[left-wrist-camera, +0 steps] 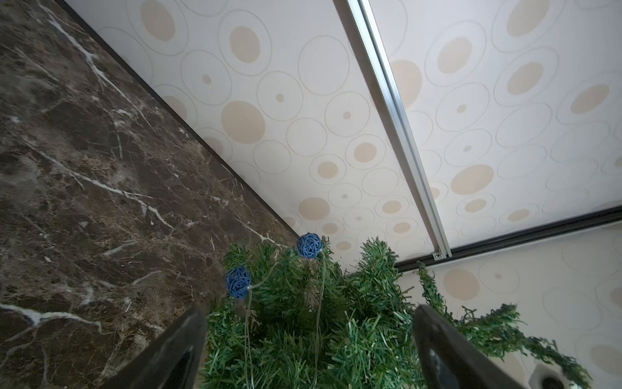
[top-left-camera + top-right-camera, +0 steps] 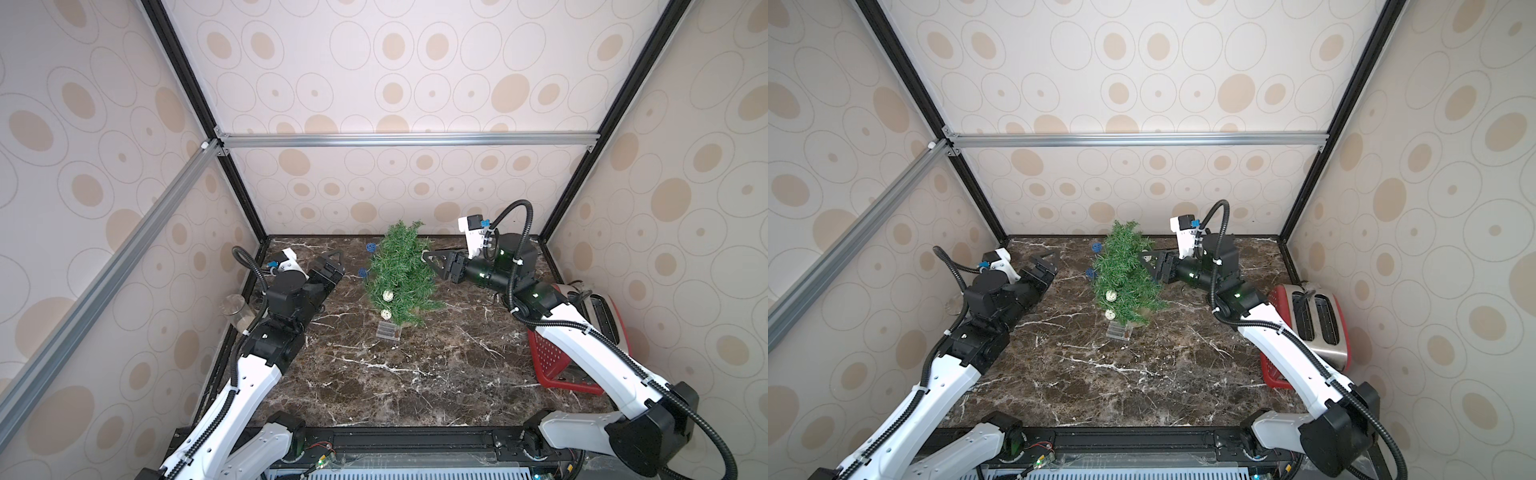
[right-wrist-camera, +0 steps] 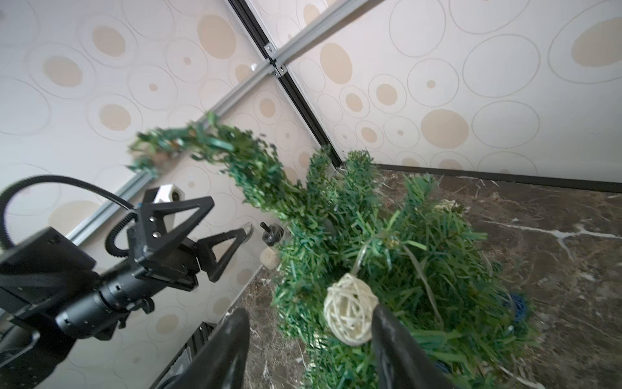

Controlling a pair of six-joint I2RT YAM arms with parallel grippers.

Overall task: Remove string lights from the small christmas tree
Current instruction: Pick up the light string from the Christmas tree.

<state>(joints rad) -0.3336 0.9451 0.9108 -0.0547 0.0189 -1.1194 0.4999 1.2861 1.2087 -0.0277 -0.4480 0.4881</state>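
Right wrist: pincer (image 3: 309,310) brackets a string-light ball (image 3: 350,308) (jaws apart).

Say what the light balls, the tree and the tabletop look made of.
Cream ball and blue ball: woven strands, likely rattan or wicker, matte; open gaps show between the wraps.
Tree: plastic needles, flat cut strips with slight sheen.
Tabletop: dark brown marble look with white veins, smooth; could be a laminate print.

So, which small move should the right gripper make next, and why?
Probably close the right gripper on the cream ball: it lies between the open fingers, close to one, and is not yet off the small christmas tree.
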